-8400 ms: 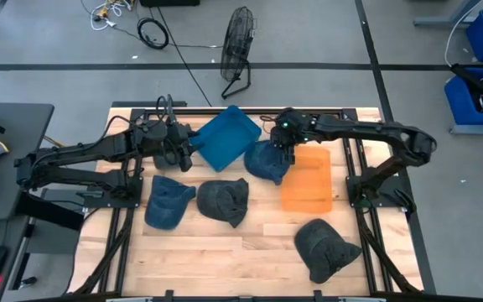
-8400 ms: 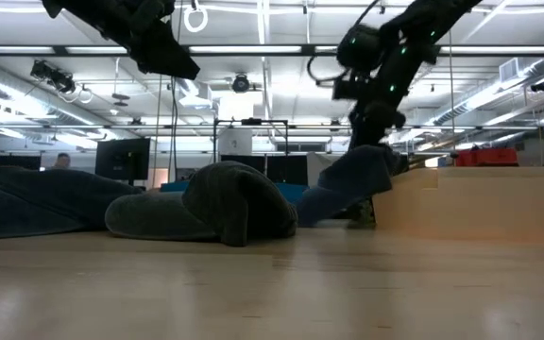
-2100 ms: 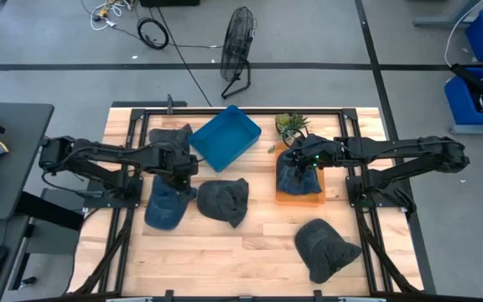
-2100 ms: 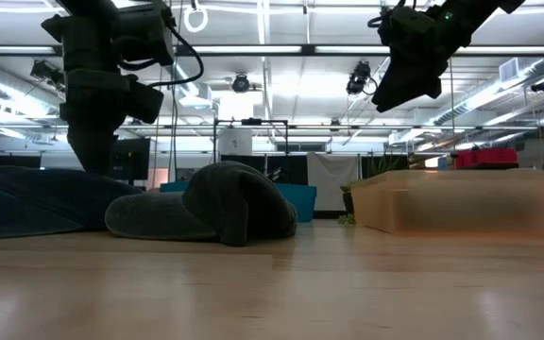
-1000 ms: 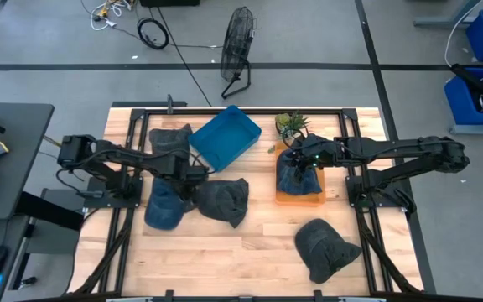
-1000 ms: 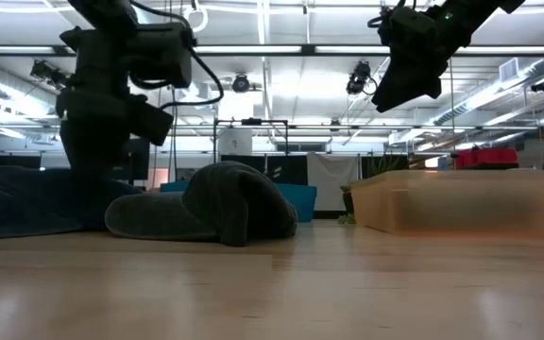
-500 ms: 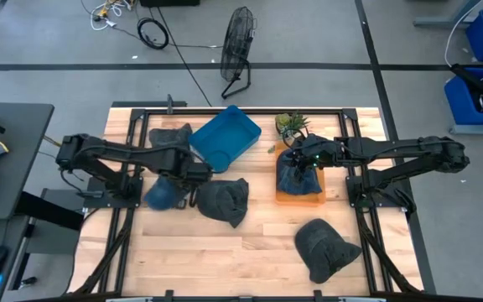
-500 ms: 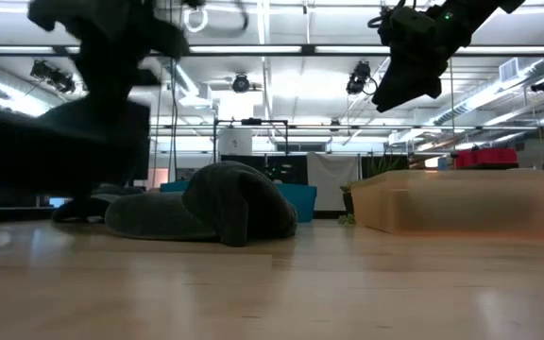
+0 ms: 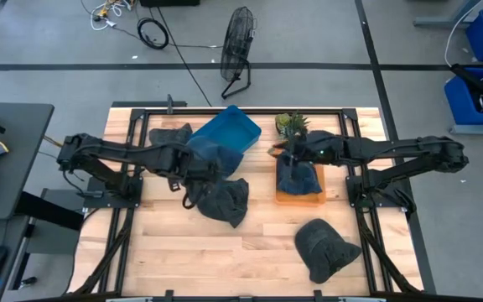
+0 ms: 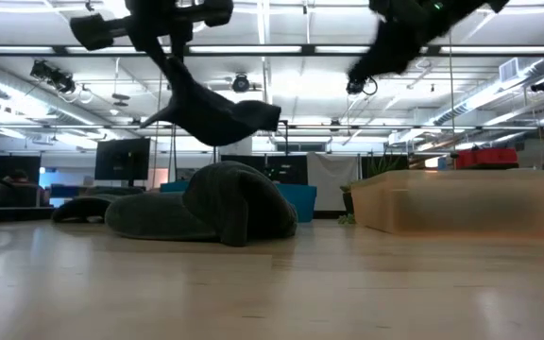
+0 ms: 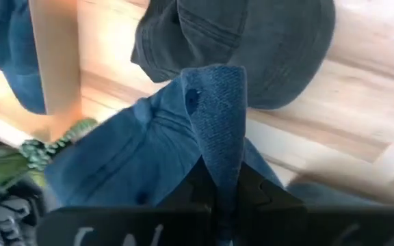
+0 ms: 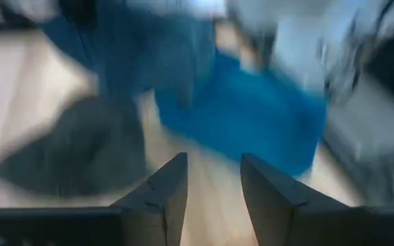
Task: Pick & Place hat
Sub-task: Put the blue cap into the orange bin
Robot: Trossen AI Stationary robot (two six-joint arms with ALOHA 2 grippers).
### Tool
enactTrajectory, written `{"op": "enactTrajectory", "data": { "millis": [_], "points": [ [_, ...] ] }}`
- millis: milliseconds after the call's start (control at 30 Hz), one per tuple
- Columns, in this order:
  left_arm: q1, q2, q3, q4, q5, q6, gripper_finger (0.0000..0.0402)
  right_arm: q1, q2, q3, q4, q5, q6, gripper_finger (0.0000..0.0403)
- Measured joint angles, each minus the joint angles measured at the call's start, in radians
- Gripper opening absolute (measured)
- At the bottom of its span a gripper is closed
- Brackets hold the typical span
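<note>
1. Looking down from high view: left gripper (image 9: 198, 168) was clamped on blue hat (image 9: 210, 161), lifted beside blue bin (image 9: 229, 134), above grey hat (image 9: 223, 200).
2. Low view: blue hat (image 10: 211, 113) hung off table.
3. Right wrist: right gripper (image 12: 213, 188) fingers apart, empty.

Long white ceiling strip lights (image 10: 366, 49) glare in the low view, leaving whatever hangs before them in silhouette. From above, the pale wooden table (image 9: 241, 252) is evenly lit, with soft shadows. The right wrist view is smeared with motion blur throughout.
</note>
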State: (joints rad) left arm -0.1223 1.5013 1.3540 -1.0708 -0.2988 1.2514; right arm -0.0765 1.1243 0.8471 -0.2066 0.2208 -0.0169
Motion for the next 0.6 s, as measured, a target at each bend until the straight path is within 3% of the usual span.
{"op": "enactTrajectory", "data": {
  "millis": [200,400,533,600],
  "points": [
    [0.024,0.006,0.0,0.062,0.0,0.095,0.0013,-0.002,0.135,0.001,0.39,-0.037,-0.136,0.0145],
    [0.032,0.006,0.0,0.093,0.014,0.123,0.0016,-0.035,0.312,0.005,0.55,-0.081,-0.261,0.0191],
    [0.032,0.006,0.0,0.106,0.064,0.124,0.0014,-0.068,0.403,0.054,0.558,-0.089,-0.294,0.0235],
    [0.031,0.006,0.0,0.114,0.099,0.124,0.0014,-0.086,0.439,0.089,0.537,-0.142,-0.298,0.0255]
  ]
}}
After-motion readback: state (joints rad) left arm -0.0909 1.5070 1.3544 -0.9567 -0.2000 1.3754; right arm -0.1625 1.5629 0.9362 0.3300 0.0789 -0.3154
